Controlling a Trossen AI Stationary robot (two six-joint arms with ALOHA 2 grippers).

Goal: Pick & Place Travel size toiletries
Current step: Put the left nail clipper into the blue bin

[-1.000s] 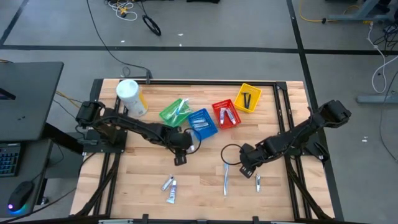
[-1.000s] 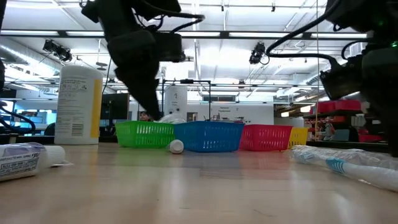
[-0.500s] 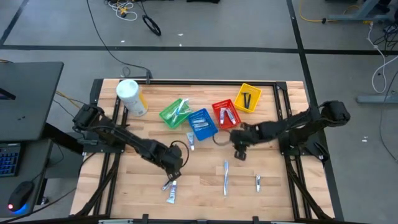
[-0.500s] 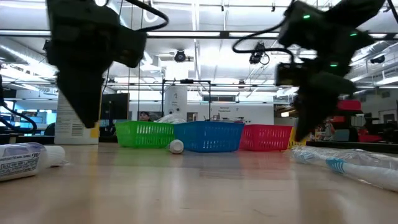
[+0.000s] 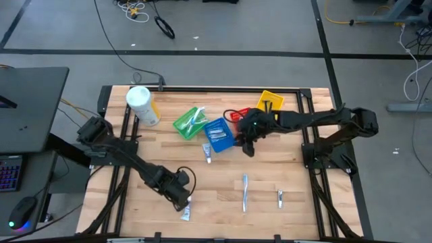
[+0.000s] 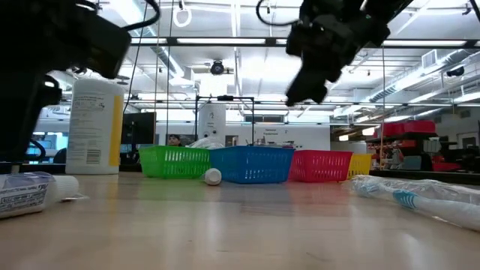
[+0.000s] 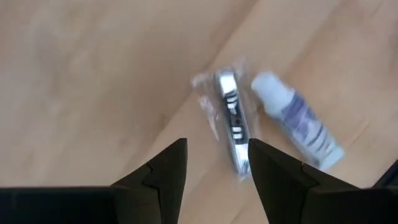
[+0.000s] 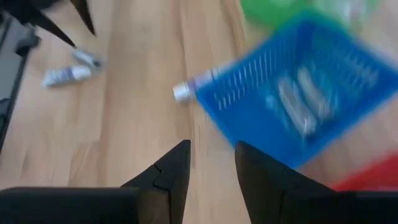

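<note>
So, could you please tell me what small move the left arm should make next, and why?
Probably lower the left claw a little further onto the wrapped silver nail clipper. Its fingers stand open and empty, the clipper lies on the table just ahead of the gap between them, and a white tube lies close beside it, so a straight descent seems safest. The right claw hovers by the blue basket.

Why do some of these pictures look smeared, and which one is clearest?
High view: sharpest, evenly lit, every item crisp. Right wrist view: the blue basket is streaked with motion blur. Left wrist view: the nail clipper and the tube look soft. Low view: both arms are dark silhouettes against bright ceiling lights, and the nearest tube is out of focus.
</note>
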